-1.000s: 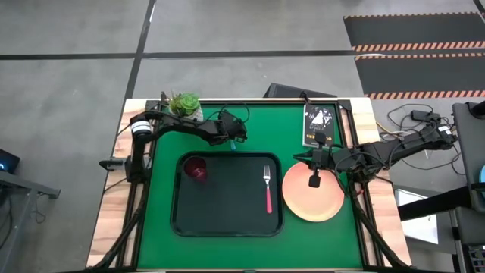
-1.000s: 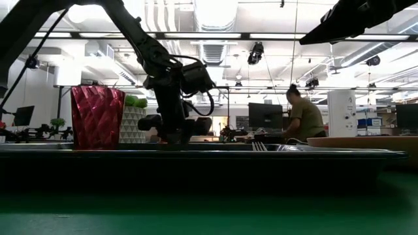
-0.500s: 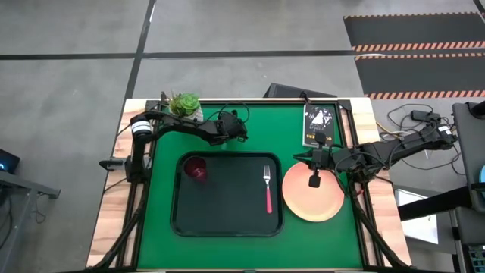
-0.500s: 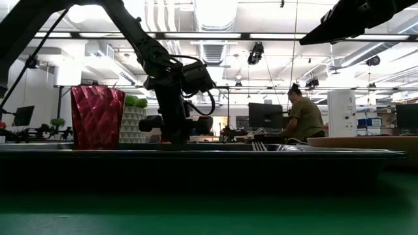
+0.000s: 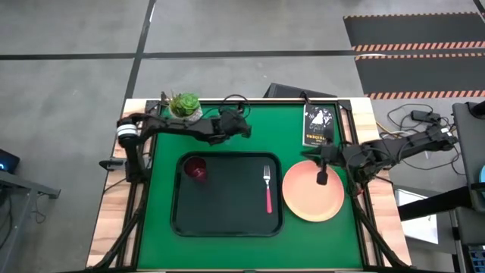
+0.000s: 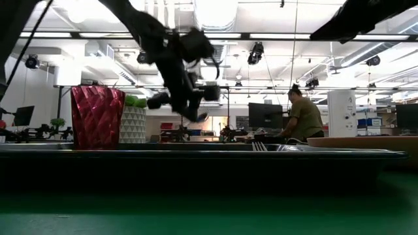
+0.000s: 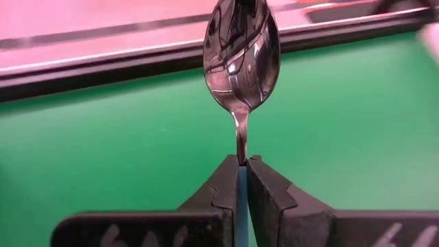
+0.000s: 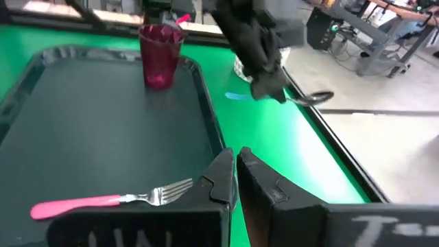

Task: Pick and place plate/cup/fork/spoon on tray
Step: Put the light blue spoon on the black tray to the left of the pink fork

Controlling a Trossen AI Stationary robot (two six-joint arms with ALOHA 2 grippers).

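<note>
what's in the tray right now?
The tray holds the cup in a far corner and the fork near the plate-side edge. The spoon is off it, held by the left gripper. Nothing looks hidden.

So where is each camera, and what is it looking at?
High view: above the table, looking straight down at the tray and both arms.
Low view: at table height, looking across past the cup; the left arm hangs in.
Left wrist view: on the left arm, its fingers pinching the spoon.
Right wrist view: on the right arm, seeing the fork.
Shared: the cup shows in the high, low and right wrist views.
</note>
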